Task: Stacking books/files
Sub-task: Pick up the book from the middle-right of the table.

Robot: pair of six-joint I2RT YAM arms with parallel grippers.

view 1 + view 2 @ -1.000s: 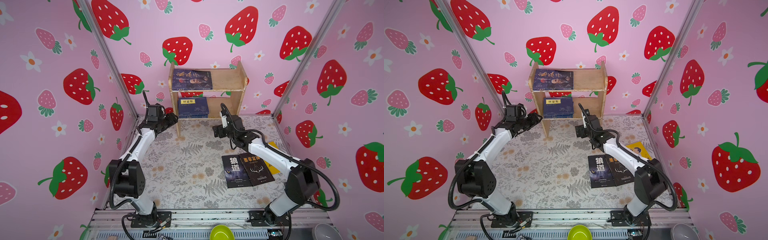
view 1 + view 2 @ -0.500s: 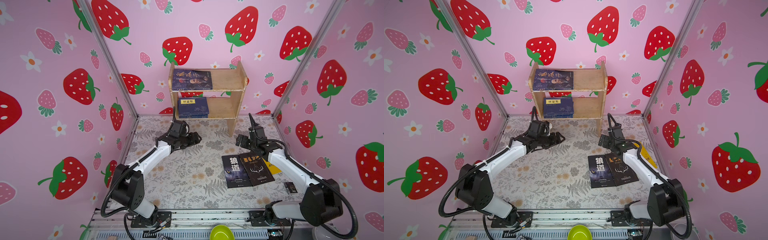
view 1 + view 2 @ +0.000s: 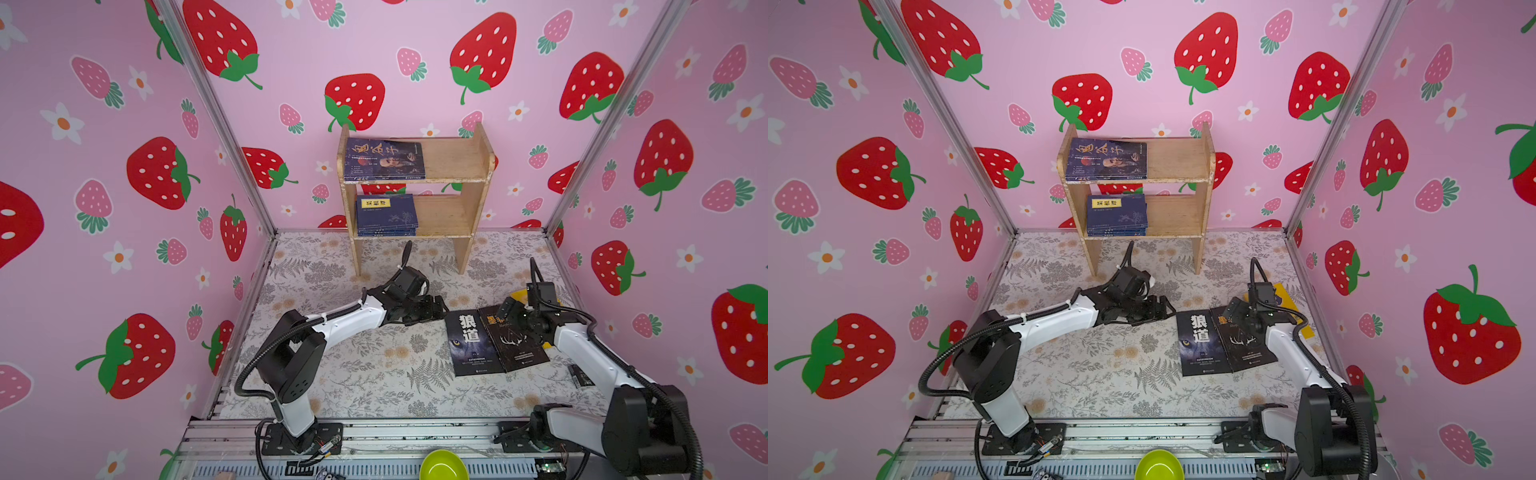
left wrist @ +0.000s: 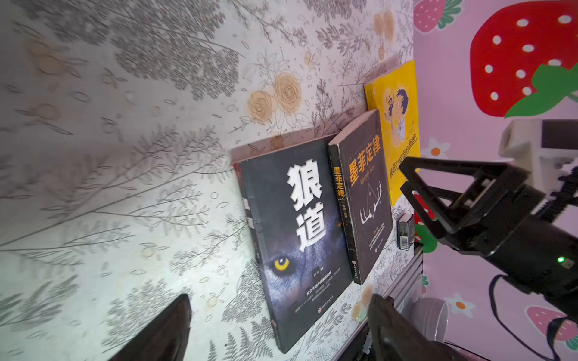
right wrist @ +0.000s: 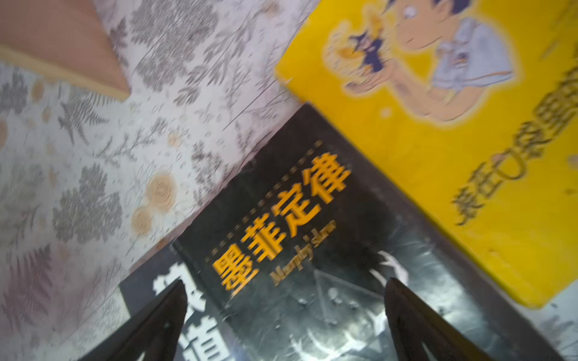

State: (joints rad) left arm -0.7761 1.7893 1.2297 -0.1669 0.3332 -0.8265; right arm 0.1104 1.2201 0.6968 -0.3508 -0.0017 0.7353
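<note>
The wooden shelf at the back wall holds the blue portrait book on top and a navy stack below, well apart from both arms. On the floral mat lie the wolf book, the black antler book lapping its edge, and the yellow book, mostly hidden under the right arm in both top views. The left gripper gapes empty just beside the wolf book. The right gripper hangs wide open, empty, over the antler book; its wrist view is blurred.
</note>
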